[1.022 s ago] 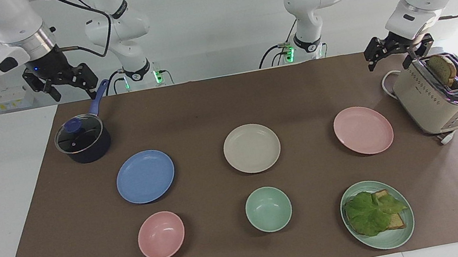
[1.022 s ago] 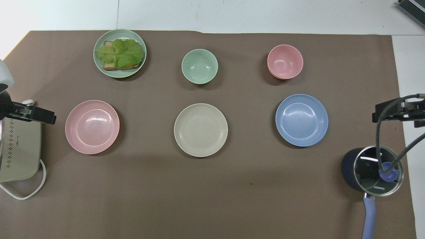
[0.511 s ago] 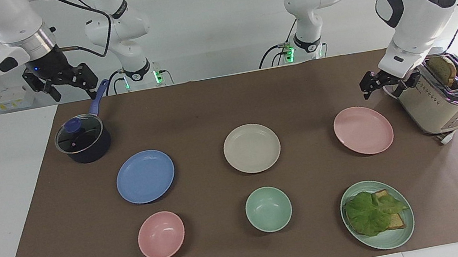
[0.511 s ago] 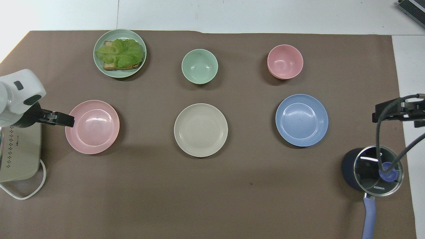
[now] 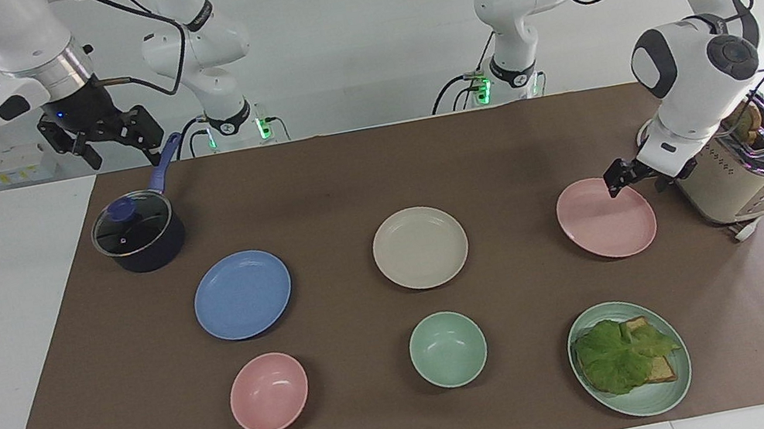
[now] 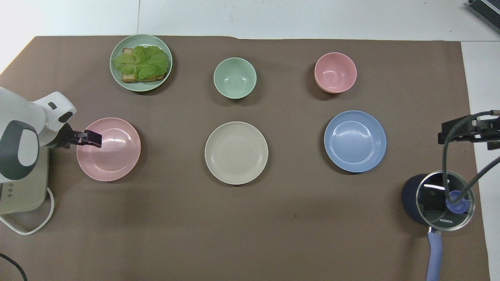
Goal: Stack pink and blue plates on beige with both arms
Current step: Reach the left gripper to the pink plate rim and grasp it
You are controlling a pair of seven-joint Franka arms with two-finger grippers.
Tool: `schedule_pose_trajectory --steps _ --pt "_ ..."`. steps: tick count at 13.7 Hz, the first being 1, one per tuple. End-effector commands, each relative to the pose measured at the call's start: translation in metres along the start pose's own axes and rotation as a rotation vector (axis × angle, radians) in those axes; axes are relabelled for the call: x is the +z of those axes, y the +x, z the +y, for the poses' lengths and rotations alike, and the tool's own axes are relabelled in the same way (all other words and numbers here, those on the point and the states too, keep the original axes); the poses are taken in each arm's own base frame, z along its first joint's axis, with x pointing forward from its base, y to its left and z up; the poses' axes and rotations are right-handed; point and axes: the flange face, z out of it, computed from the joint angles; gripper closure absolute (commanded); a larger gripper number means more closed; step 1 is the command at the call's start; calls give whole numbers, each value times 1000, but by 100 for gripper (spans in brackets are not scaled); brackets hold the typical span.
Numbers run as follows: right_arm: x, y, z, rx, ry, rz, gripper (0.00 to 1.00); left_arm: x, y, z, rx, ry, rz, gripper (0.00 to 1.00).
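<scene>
The pale pink round matte plate (image 5: 606,217) lies flat on the brown mat (image 5: 313,179), beside the cream-beige round matte plate (image 5: 420,247) toward the left arm's end of the table. The medium blue round matte plate (image 5: 243,295) lies beside the beige plate toward the right arm's end. All three sit apart, and nothing is stacked yet.

The left gripper (image 5: 618,177) hangs low over the pink plate's rim, on the edge away from the beige plate. Its jaws are spread and hold nothing. The right gripper (image 5: 101,138) waits high above the mat's side toward the right arm's end, about as far from the robots as the beige plate, also spread and empty.

The step in hand looks like the grasp of the pink plate. To do it well, one finger should probably go under the rim's lip and the other over it, since a shallow plate lying flat offers little else to pinch. A gentle descent would keep the plate from sliding toward the beige one.

The only legible writing is "KONKA" on the glass lid of the dark blue saucepan (image 6: 437,201).
</scene>
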Motion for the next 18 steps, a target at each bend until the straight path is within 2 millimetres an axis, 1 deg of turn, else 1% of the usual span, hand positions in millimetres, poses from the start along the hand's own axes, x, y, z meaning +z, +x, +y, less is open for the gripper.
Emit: schedule_pose_trajectory --steps 1,2,4,6,7,11,12,13,14,15,16,18 --pt "-1 -3 5 -8 23 5 0 10 -10 -9 -72 10 1 0" --pt "-1 -3 6 -6 23 5 0 16 -18 -11 -95 10 -15 0" --pt "-1 -4 7 -5 23 5 0 22 -33 -24 -136 10 -34 0" --pt "0 -3 7 -5 23 5 0 24 -39 -34 -163 9 -41 0" --pt "0 -3 7 -5 23 5 0 23 -40 -38 -181 8 -41 0" --pt "0 -3 11 1 24 5 0 24 -41 -37 -258 10 -42 0" --pt "0 -2 11 1 24 5 0 25 -40 -37 -267 10 -41 10" --pt "0 -1 11 3 26 20 0 29 -39 -35 -277 10 -44 10" --pt "-1 2 10 0 28 43 0 37 -37 -37 -301 8 -44 10" --pt "-1 3 9 2 29 48 0 39 -35 -38 -302 7 -38 10" --pt "-1 3 10 2 29 48 0 39 -35 -37 -303 7 -36 17" --pt "-1 3 10 2 29 48 0 41 -35 -34 -335 8 -39 17"
